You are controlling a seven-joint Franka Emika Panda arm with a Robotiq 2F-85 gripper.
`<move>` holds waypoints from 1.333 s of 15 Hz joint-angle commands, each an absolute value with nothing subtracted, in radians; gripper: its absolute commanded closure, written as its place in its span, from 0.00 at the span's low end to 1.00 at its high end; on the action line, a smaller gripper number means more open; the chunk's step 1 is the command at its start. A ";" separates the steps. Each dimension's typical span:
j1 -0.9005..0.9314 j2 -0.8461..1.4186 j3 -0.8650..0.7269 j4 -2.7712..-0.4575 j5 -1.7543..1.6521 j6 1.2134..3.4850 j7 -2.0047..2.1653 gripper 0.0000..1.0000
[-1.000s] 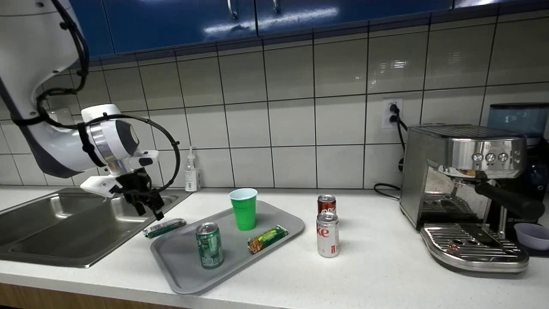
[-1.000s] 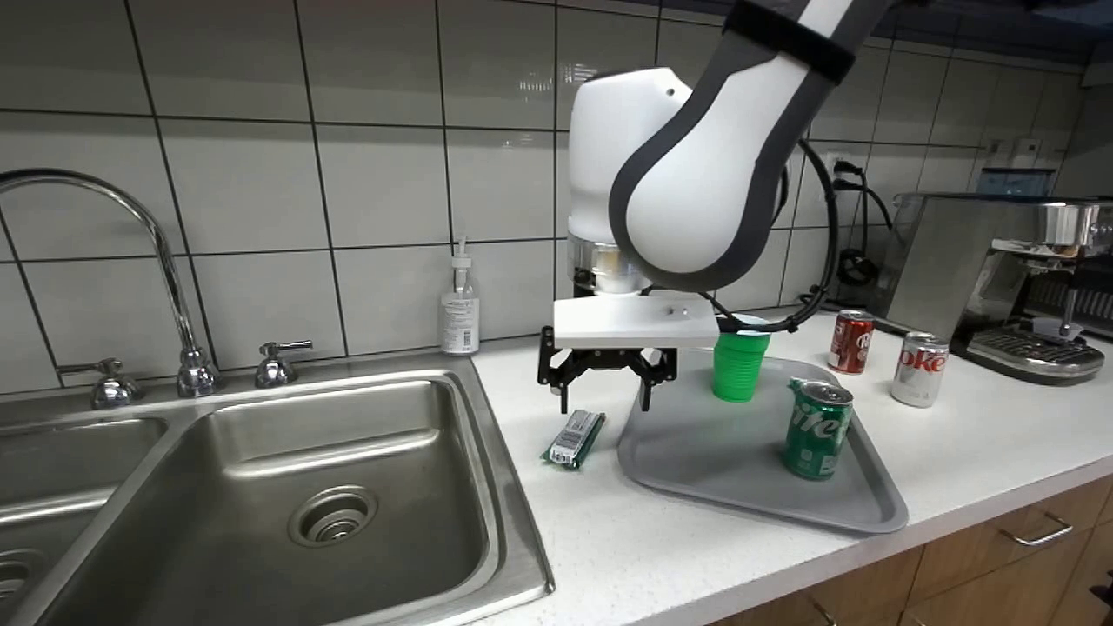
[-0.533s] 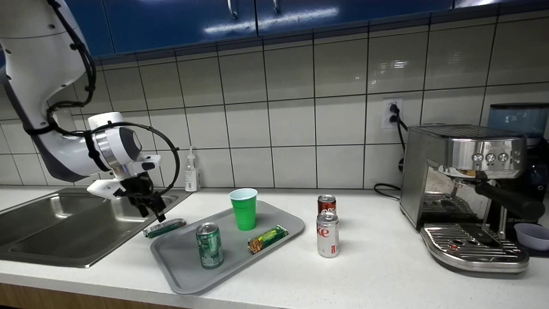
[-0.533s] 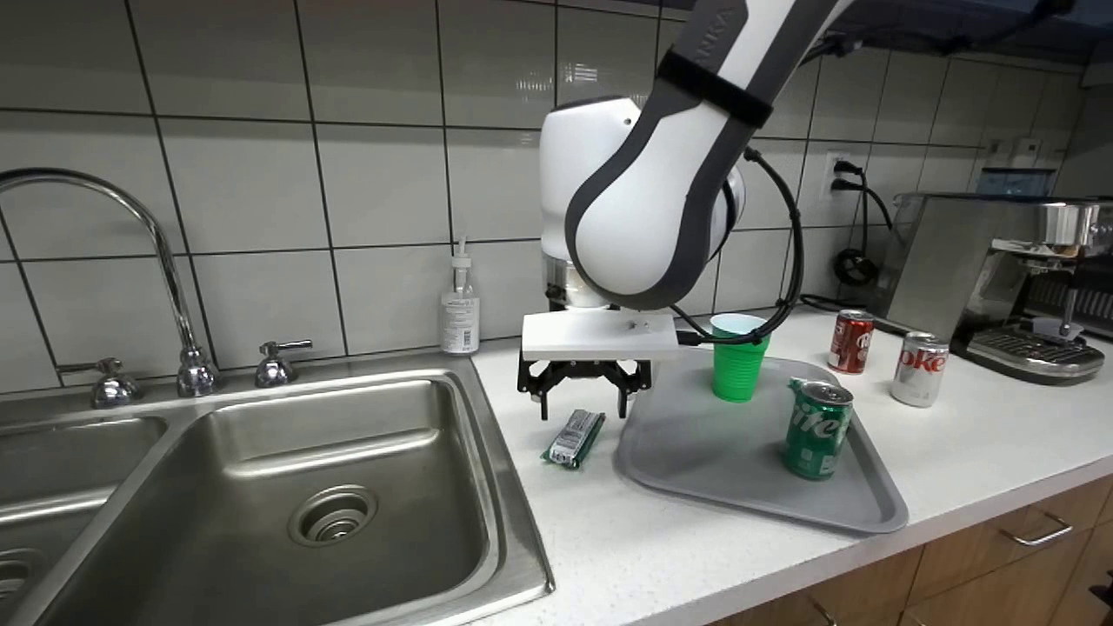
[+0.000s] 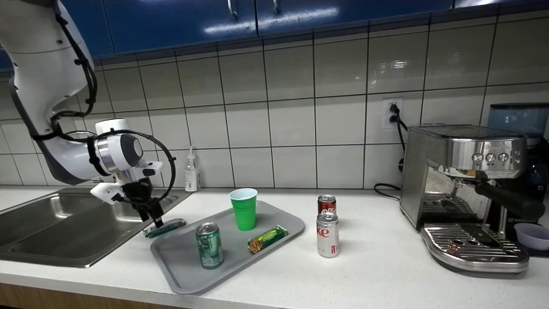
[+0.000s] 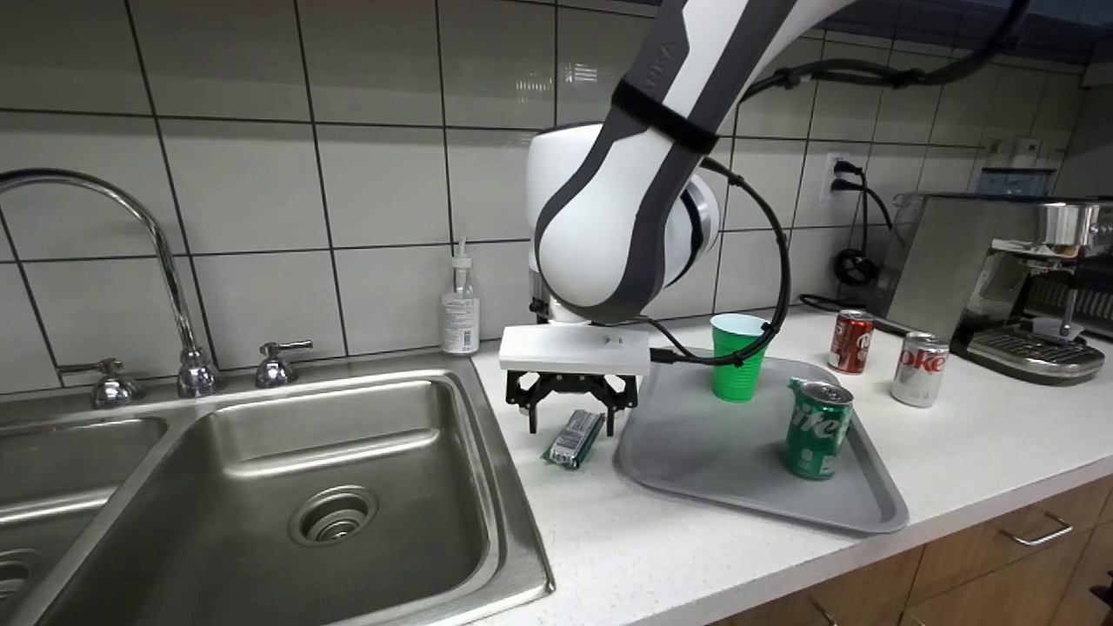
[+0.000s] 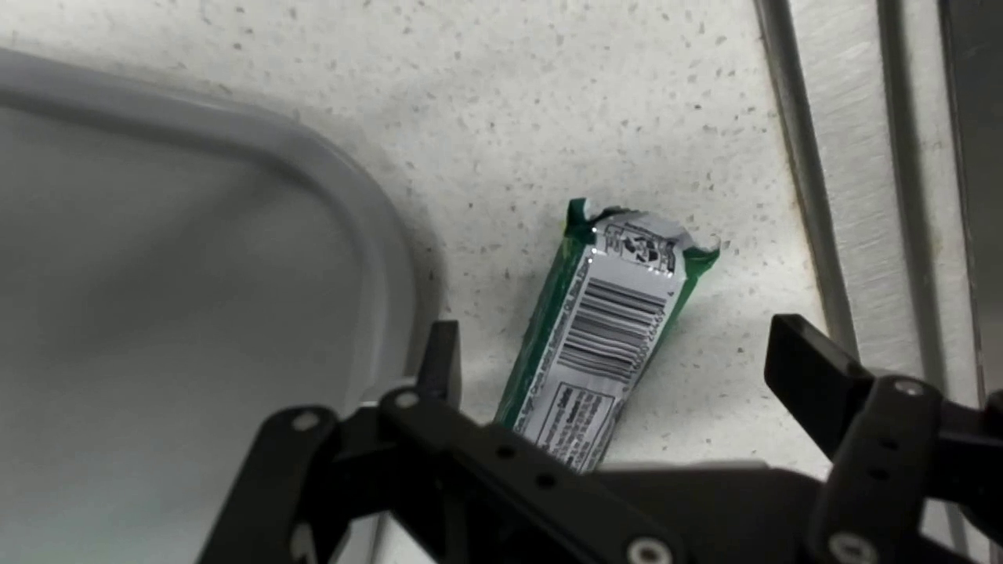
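Observation:
My gripper is open, with nothing between its fingers, above a green-wrapped bar lying barcode side up on the counter. In the wrist view the jaws straddle the bar, which slants between them; its near end is hidden behind the gripper. In an exterior view the fingertips appear a little above the counter around the bar. Left of the bar in the wrist view is the grey tray. On the tray stand a green can and a green cup, and a second green-yellow bar lies there.
The steel sink has its rim close beside the bar. A soap bottle stands by the wall. Beyond the tray are a red can, a white can and a coffee machine. A faucet rises behind the sink.
The gripper has come down and, in an exterior view, shifted left, from above and beside the bar to over it. It has stayed open. The objects on the counter have not moved.

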State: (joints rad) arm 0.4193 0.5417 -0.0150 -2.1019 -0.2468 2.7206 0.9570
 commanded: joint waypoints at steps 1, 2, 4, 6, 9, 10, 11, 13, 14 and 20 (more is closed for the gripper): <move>0.421 0.570 -0.012 -2.051 -0.194 2.672 0.936 0.00; 0.419 0.575 -0.011 -2.046 -0.184 2.669 0.932 0.00; 0.415 0.584 -0.008 -2.035 -0.169 2.663 0.927 0.00; 0.413 0.592 -0.007 -2.026 -0.154 2.660 0.924 0.00; 0.408 0.602 -0.004 -2.016 -0.135 2.657 0.919 0.00; 0.406 0.606 -0.002 -2.013 -0.129 2.657 0.916 0.00; 0.405 0.608 -0.002 -2.010 -0.123 2.657 0.913 0.00; 0.403 0.614 0.000 -2.004 -0.110 2.656 0.908 0.00; 0.399 0.616 0.003 -2.001 -0.101 2.654 0.902 0.00; 0.395 0.623 0.004 -1.992 -0.072 2.650 0.885 0.00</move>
State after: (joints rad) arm 0.4147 0.6121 -0.0128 -2.0258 -0.1033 2.6919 0.9272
